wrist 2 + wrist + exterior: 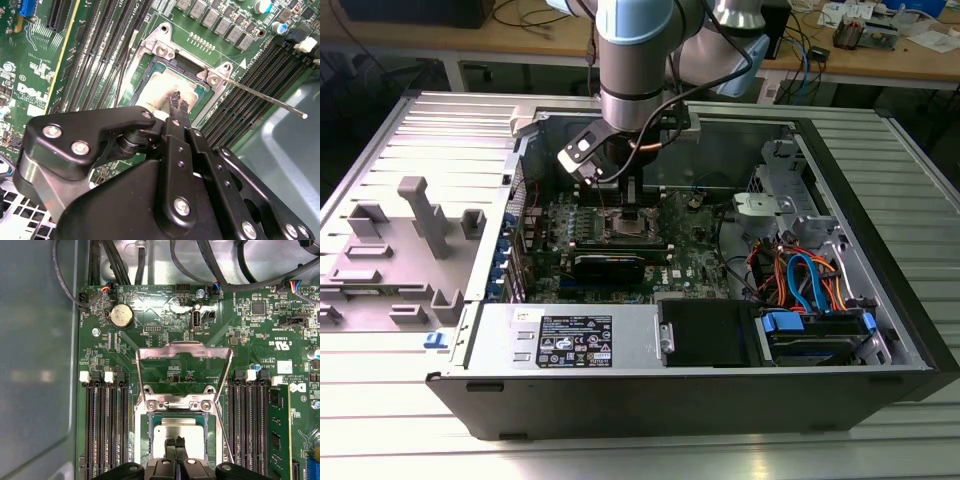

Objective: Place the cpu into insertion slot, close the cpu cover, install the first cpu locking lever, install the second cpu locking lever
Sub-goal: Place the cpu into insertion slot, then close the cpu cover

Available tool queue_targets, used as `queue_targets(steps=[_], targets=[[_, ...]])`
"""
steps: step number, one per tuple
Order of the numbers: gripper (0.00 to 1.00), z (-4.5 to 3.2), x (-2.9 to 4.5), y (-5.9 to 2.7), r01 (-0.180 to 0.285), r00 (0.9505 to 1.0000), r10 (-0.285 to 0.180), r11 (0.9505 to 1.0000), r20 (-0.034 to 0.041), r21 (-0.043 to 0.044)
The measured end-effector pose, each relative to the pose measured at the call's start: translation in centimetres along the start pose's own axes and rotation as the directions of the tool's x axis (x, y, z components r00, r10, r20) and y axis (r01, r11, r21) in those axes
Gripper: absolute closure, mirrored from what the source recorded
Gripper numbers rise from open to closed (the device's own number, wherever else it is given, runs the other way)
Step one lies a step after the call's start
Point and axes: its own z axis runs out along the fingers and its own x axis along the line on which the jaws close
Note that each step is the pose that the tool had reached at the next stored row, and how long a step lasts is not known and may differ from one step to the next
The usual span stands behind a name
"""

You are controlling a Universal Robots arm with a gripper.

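Note:
The cpu [162, 434], a dull silver square, lies flat in the insertion slot [206, 432] on the green motherboard [695, 250]. The cpu cover [184, 351], a thin silvery frame, stands swung up and open behind the slot. My gripper [175, 442] hangs straight over the cpu with its black fingertips [174, 100] close together, shut with nothing between them, at or just above the chip's top [157, 90]. Two thin wire locking levers stick out unlatched, one [270, 100] on each side [126, 65] of the slot. In the exterior view the gripper [620, 203] reaches down into the open case.
Long black memory slots [102, 430] flank the socket, and a green memory card [278, 432] sits in one. A coin battery [121, 315] and black cables [210, 265] lie behind. The case wall [650, 345], blue and orange drive cables [800, 280] and grey fixtures [420, 220] surround the board.

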Motion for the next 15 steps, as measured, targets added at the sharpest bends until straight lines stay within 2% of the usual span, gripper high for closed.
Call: queue_targets(steps=[13, 15], targets=[[0.89, 0.0, -0.01, 0.05, 0.001, 1.0, -0.001, 1.0, 0.0001, 0.0001], [0.89, -0.32, 0.0, 0.35, 0.011, 0.9999, -0.011, 0.9999, 0.0005, 0.0]])
